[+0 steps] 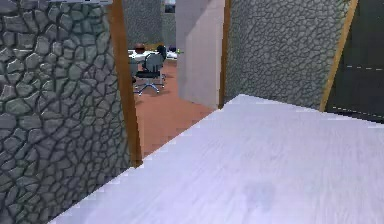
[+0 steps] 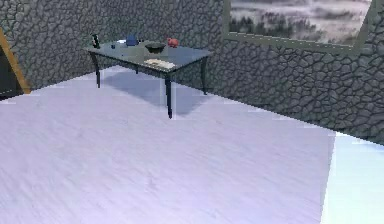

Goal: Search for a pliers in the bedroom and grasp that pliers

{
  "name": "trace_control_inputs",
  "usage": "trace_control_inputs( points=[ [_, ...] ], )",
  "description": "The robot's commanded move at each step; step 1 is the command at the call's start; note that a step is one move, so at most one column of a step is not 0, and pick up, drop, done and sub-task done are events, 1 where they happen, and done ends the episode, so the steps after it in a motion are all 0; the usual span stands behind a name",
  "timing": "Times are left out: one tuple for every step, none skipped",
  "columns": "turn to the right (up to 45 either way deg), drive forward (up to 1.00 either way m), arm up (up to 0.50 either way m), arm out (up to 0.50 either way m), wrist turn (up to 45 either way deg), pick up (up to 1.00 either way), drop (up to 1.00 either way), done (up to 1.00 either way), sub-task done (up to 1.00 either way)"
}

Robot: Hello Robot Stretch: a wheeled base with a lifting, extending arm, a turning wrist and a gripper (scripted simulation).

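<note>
Ahead, chair point(image 1: 150, 68); sideways, table point(image 2: 190, 56).

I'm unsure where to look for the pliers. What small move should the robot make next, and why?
Probably turn toward the table and drive closer. Small things lie on it, among them a dark bowl and a red blob, too small to name from here. Through the doorway ahead stands an office chair.

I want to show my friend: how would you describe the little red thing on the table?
Left of the big window, a dark table stands by the stone wall. The red thing sits near its far edge, just right of the dark bowl; nothing else there is red.
</note>
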Motion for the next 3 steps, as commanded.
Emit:
trace_control_inputs(
  points=[
    [0.0, 1.0, 0.0, 0.0, 0.0, 0.0, 0.0, 0.0, 0.0],
    [0.0, 0.45, 0.0, 0.0, 0.0, 0.0, 0.0, 0.0, 0.0],
    [3.0, 0.0, 0.0, 0.0, 0.0, 0.0, 0.0, 0.0, 0.0]
  ],
)
